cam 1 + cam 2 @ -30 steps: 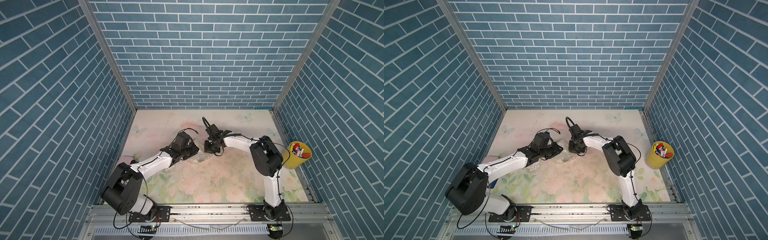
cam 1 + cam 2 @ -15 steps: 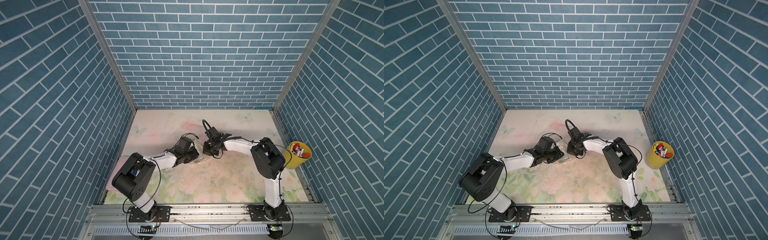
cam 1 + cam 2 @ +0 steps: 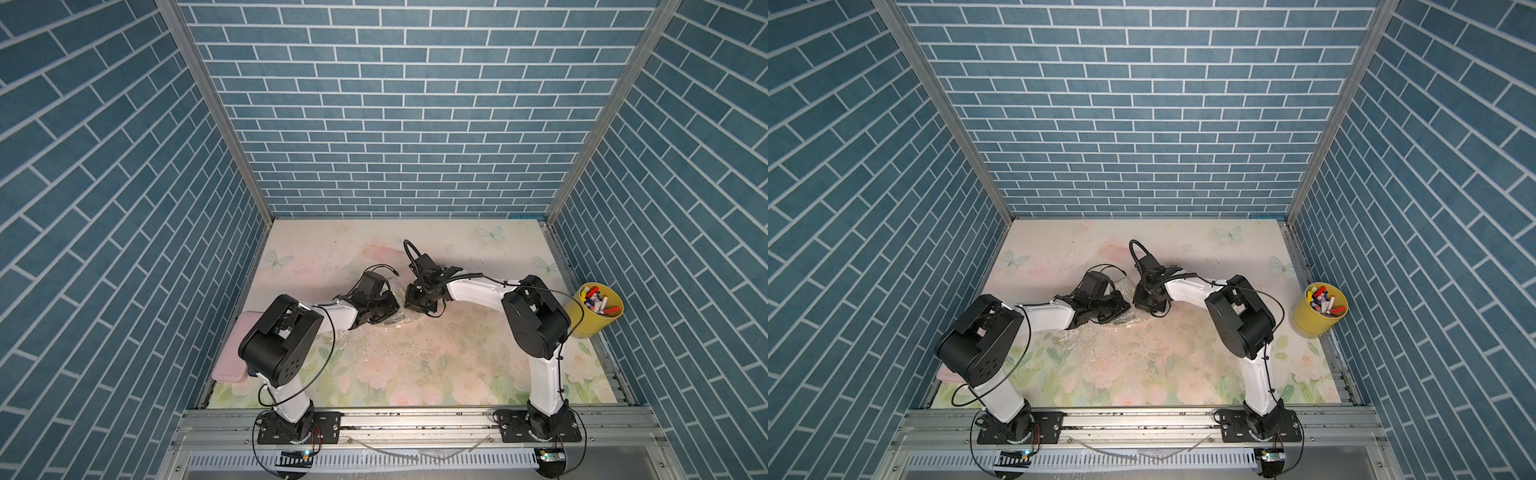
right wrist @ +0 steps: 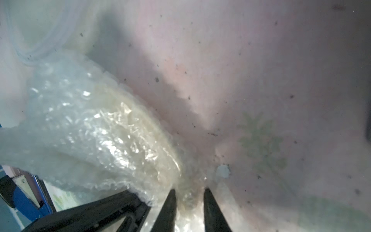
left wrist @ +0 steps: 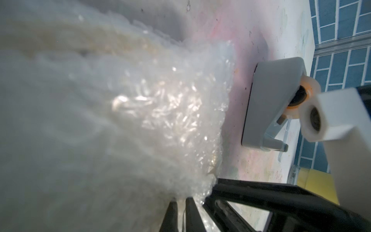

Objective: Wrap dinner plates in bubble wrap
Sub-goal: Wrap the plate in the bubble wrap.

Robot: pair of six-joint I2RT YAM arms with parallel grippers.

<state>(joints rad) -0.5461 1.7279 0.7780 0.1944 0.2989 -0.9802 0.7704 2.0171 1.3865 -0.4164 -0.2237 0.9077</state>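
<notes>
1. My left end effector (image 5: 181, 200) has just tightened. Its two fingers now stand almost together, with a strand of the bubble wrap (image 5: 160, 104) pinched between them.
2. Over the last second my left arm (image 3: 336, 313) has moved down. It carries that pinched flap down toward the surface (image 3: 332, 249). In both top views the left end effector now sits just beside the right end effector (image 4: 189, 190), with crinkled plastic between them.
3. The right end effector has just eased apart. Its fingers stand partly open with a clear gap, and wrap lies loose in that gap. I judge that it is letting go rather than gripping.
4. The dinner plate (image 4: 152, 136) lies on the surface under the wrap, between my two end effectors. Its cream rim shows through the plastic, but its pattern is hidden.
5. For the task, I judge that the hold on the fold is passing to my left side alone. The plate is covered but not yet secured, and the springy sheet could flop back if my left grip slips.
6. What looks like a tape dispenser (image 5: 277, 96) stands near the bundle, not touching it. Fixing the flap is probably what comes next.
</notes>
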